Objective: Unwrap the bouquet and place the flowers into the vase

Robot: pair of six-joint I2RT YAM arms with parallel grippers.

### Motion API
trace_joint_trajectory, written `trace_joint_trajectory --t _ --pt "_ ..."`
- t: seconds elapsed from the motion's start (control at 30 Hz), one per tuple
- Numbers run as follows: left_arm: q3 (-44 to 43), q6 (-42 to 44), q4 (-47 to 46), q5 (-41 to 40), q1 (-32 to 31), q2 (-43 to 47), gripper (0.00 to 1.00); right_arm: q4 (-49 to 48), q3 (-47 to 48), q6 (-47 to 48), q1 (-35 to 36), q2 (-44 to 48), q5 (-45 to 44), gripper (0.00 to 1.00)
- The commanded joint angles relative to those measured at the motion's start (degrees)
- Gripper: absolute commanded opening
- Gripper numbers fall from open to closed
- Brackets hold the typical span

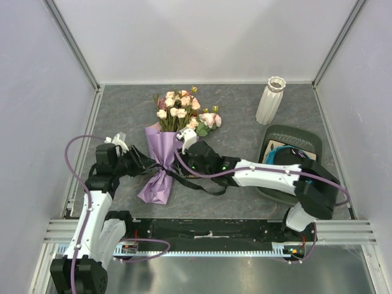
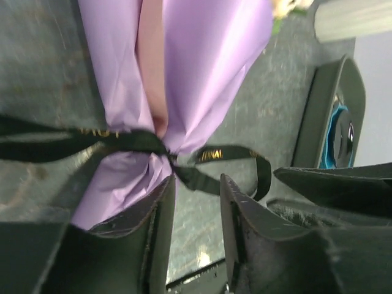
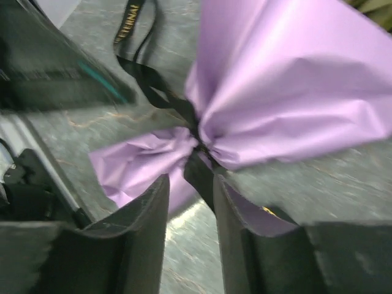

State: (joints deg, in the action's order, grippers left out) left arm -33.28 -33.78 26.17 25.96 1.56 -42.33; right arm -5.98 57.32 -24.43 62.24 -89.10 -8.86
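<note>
Lying flat, one bouquet [image 1: 160, 156], one black ribbon [image 2: 125, 140] — one vase [image 1: 270, 99], upright

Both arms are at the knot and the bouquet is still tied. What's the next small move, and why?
Probably close the right fingers on the black ribbon tail lying between them, right by the knot, ready to pull it loose. The ribbon is still knotted round the bouquet paper, those fingers stand apart with the tail in their gap, and the left fingers are open too.
</note>
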Motion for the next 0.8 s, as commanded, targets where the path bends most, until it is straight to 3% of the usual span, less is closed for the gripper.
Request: trace_joint_trajectory --t 0.0,0.07,0.2,0.43,0.57,0.77 --pt "4.97 -5.94 -3.85 7.79 -0.42 1.72 0.4 -6.23 6.82 -0.36 -0.1 -8.87 8.07 0.35" --pt "5.85 -6.91 -4.64 7.45 -0.95 1.2 0.35 -6.76 8.33 -0.71 -0.27 -11.26 8.42 0.26" --pt "6.47 -7.53 -4.73 7.35 -0.95 -3.44 0.26 -6.15 12.02 -0.1 -0.45 -16.71 7.99 0.16" --pt "5.86 -7.79 -4.11 6.83 -3.06 -11.89 0.05 -6.15 11.85 0.43 -0.8 -20.06 6.58 0.11" --pt "5.85 -8.23 -4.2 5.6 -3.14 -15.15 0.02 -6.32 9.93 -0.8 -0.71 -20.68 7.98 0.05" --pt "6.82 -9.11 -4.29 1.03 -3.41 -14.98 0.02 -10.11 6.14 -3.87 -0.8 -21.11 10.62 0.05"
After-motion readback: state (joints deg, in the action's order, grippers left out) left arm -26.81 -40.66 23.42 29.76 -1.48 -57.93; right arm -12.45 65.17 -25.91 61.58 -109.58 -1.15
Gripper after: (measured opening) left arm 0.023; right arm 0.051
